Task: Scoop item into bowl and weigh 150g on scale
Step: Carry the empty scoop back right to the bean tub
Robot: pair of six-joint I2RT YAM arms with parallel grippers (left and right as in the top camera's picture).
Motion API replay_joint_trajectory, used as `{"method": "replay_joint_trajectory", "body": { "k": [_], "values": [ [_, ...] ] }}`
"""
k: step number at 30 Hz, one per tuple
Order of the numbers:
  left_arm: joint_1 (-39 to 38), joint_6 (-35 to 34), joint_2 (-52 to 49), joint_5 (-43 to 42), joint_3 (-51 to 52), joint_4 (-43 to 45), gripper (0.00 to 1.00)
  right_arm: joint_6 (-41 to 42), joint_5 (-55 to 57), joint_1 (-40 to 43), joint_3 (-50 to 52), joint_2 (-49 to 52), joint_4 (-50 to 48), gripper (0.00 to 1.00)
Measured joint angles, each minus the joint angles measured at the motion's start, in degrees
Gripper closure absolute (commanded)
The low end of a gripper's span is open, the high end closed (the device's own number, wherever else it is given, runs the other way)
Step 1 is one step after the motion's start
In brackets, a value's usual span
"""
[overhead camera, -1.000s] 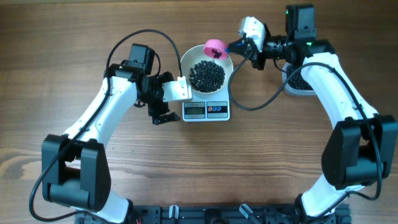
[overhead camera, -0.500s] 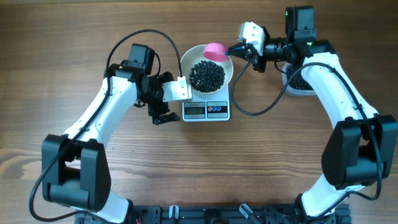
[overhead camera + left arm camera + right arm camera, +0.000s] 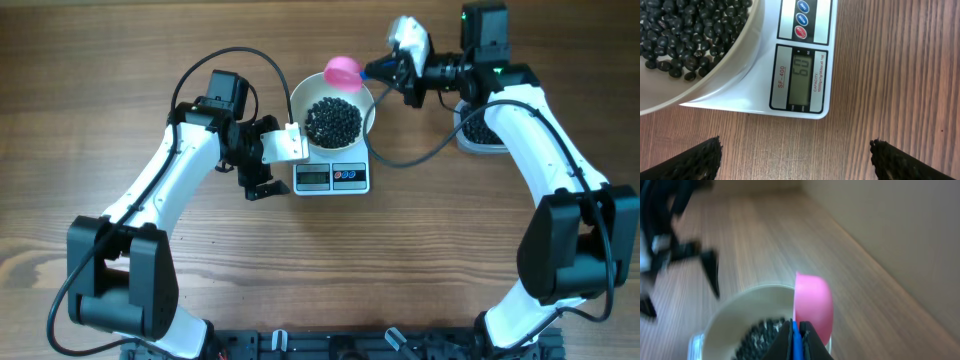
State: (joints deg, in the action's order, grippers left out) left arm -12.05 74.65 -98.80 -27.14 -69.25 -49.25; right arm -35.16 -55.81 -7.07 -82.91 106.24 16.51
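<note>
Your left claw hangs spread wide and empty, with the scale just ahead of its tips and the bowl on top, the beans heaped inside. Past the bowl's far rim, your right claw is pinched tight on the blue handle of the pink scoop. The beans look light, hard and quick to roll, so carry them in the scoop, held level. The clear tub sits to that claw's right, and its cable droops near the scale.
</note>
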Motion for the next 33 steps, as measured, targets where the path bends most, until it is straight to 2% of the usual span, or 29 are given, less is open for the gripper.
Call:
{"method": "replay_joint_trajectory", "body": {
  "k": [3,4,7,10,13,16,22,27,33],
  "values": [
    [0.0,0.0,0.0,0.0,0.0,0.0,0.0,17.6,-0.1,0.6,0.0,0.0,-7.9,0.96],
    [0.0,0.0,0.0,0.0,0.0,0.0,0.0,26.4,-0.1,1.5,-0.1,0.0,-10.8,0.96],
    [0.0,0.0,0.0,0.0,0.0,0.0,0.0,42.9,-0.1,5.6,0.0,0.0,-12.5,0.96],
    [0.0,0.0,0.0,0.0,0.0,0.0,0.0,51.3,-1.8,9.9,0.0,0.0,-12.1,0.96],
    [0.0,0.0,0.0,0.0,0.0,0.0,0.0,56.4,-4.8,14.6,-0.1,0.0,-9.2,0.96],
    [0.0,0.0,0.0,0.0,0.0,0.0,0.0,57.7,-4.0,19.1,-0.1,-0.2,-1.9,0.96],
    [0.0,0.0,0.0,0.0,0.0,0.0,0.0,51.3,6.3,25.4,-0.1,-4.9,12.9,0.96],
    [0.0,0.0,0.0,0.0,0.0,0.0,0.0,46.8,20.5,26.7,-0.2,-11.6,19.3,0.96],
    [0.0,0.0,0.0,0.0,0.0,0.0,0.0,42.1,36.5,26.8,-0.2,-11.8,26.1,0.96]
  ]
}}
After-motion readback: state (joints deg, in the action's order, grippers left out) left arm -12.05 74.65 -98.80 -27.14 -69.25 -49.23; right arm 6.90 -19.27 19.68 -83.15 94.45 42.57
